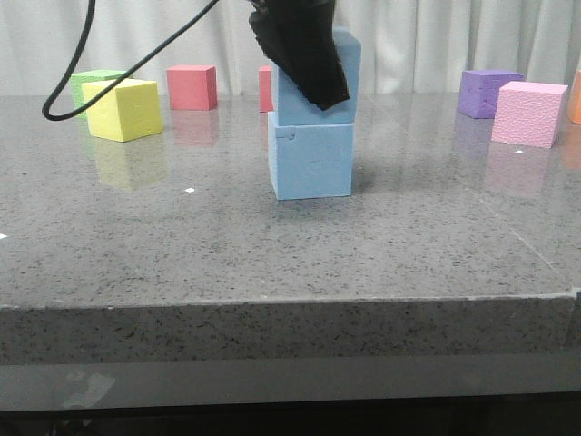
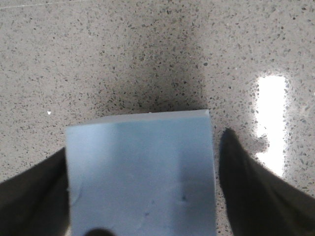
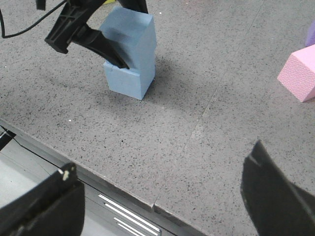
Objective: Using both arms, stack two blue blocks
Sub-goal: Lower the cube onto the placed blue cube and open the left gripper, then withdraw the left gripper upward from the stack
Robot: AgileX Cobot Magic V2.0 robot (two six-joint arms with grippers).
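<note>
Two pale blue blocks stand stacked in the middle of the table: the lower block on the table, the upper block on top of it, set slightly to the right. My left gripper reaches down from above and straddles the upper block. Its fingers are open, with a narrow gap showing on one side. The stack also shows in the right wrist view. My right gripper is open and empty, over the table's front edge, well apart from the stack.
A yellow cube, a green cube and a red cube sit at the back left. Another red cube is behind the stack. A purple cube and a pink cube are at the back right.
</note>
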